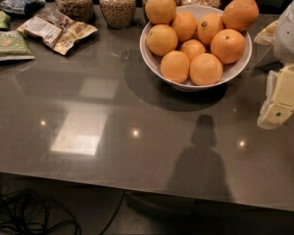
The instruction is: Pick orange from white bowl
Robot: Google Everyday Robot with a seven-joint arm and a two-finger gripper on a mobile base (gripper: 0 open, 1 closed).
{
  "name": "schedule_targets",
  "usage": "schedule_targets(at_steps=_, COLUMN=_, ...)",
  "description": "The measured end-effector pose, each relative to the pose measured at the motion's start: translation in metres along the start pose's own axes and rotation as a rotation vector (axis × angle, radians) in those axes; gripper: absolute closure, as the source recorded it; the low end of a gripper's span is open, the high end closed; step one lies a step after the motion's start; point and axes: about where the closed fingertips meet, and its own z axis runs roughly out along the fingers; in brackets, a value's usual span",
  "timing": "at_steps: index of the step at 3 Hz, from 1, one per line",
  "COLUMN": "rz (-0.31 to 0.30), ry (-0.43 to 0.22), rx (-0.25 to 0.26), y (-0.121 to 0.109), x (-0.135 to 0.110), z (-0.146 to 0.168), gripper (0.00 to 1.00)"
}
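Note:
A wide white bowl (152,62) stands at the back middle of the grey table, heaped with several oranges. A large, deep-coloured orange (240,12) sits on the bowl's far right rim. Another big one (160,7) tops the far left of the heap, and two more (206,69) (175,66) lie at the front. My gripper (280,98), pale yellow and white, hangs at the right edge of the view. It is to the right of the bowl, nearer the camera, apart from it and holding nothing that I can see.
Several glass jars of grain (117,5) stand behind the bowl along the back edge. Snack packets (56,29) and green packets (7,44) lie at the back left. Cables (24,214) lie on the floor below the table's front edge.

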Motion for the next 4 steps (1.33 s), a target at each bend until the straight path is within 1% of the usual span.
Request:
schedule_targets(at_steps=1, rz=0.000, ry=0.000, rx=0.000, y=0.000, x=0.000, z=0.000, gripper=0.00)
schedule_targets(at_steps=2, rz=-0.010, ry=-0.018, rx=0.037, y=-0.005, x=-0.002, z=-0.001, gripper=0.00)
schedule_targets(at_steps=3, rz=-0.093, ry=-0.100, rx=0.131, y=-0.039, x=-0.013, z=0.000, gripper=0.00)
schedule_targets(at_steps=4, rz=-0.243, ry=-0.185, rx=0.191, y=-0.082, x=-0.032, z=0.006, gripper=0.00)
